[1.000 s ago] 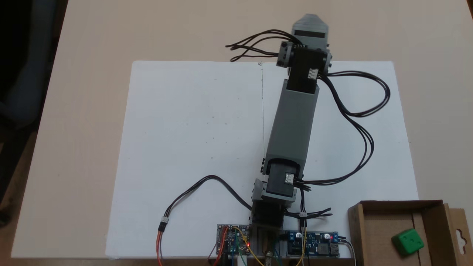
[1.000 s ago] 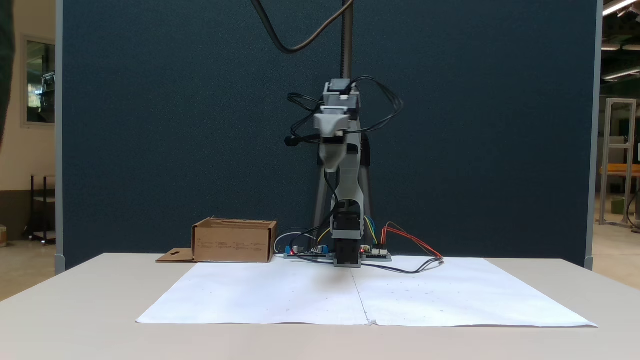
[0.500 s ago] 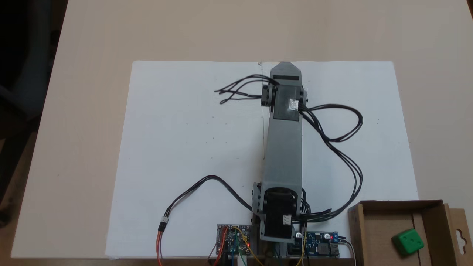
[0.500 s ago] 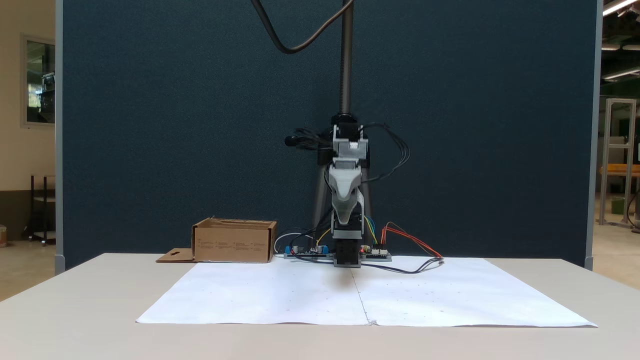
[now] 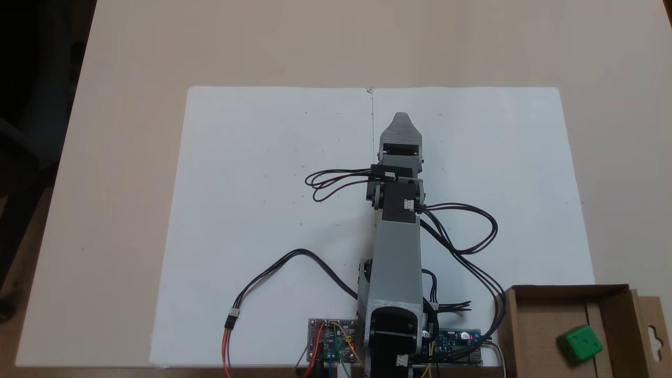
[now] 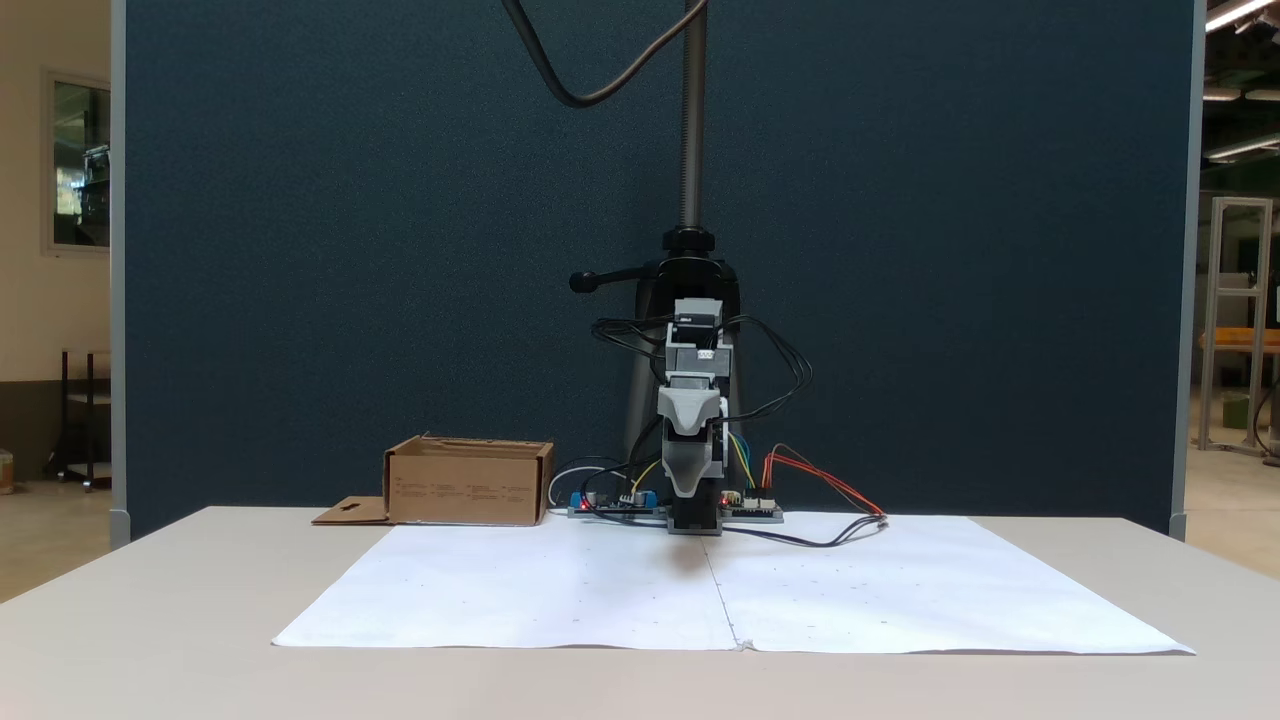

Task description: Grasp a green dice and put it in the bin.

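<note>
From above, the small bright green plastic dice (image 5: 579, 344) sits inside the brown corrugated cardboard bin (image 5: 508, 325), well apart from the grey plastic gripper (image 5: 400, 118) with nothing in it, its jaws stacked so I can't tell their state, and from the front it (image 6: 690, 488) hangs right of that bin (image 6: 468, 484), above the white paper sheet (image 6: 560, 590).

Evenly lit from overhead, soft and diffuse. Faint blurred shadow on the white paper (image 6: 690, 565) under the arm. Slightly washed, a little soft throughout. No glare. Dark at the left edge beyond the bench (image 5: 315, 47).
</note>
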Action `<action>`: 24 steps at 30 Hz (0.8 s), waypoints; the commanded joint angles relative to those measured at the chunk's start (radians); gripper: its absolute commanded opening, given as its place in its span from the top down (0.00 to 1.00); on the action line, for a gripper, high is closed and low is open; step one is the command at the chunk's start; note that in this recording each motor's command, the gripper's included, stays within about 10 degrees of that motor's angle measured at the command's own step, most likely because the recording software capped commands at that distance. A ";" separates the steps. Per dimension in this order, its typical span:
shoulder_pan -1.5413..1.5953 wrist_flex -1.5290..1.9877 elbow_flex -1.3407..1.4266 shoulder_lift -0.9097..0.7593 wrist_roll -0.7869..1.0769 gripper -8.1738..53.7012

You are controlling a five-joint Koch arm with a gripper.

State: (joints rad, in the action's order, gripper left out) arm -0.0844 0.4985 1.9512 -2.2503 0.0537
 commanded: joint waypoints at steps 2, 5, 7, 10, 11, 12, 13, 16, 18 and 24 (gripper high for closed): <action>-0.005 -0.201 0.000 -0.103 0.003 0.15; -0.003 -0.294 0.003 -0.114 0.002 0.13; -0.005 -0.366 0.021 -0.118 0.002 0.13; -0.005 -0.471 0.086 -0.118 0.003 0.13; -0.005 -0.504 0.114 -0.118 0.005 0.13; -0.005 -0.538 0.144 -0.118 0.006 0.14; -0.003 -0.566 0.178 -0.118 0.005 0.14; -0.005 -0.642 0.284 -0.118 0.006 0.16; -0.005 -0.698 0.359 -0.118 0.009 0.17; -0.008 -0.862 0.626 -0.117 0.009 0.17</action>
State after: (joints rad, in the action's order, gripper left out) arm -0.0844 -0.2148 2.5633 -2.2565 0.0522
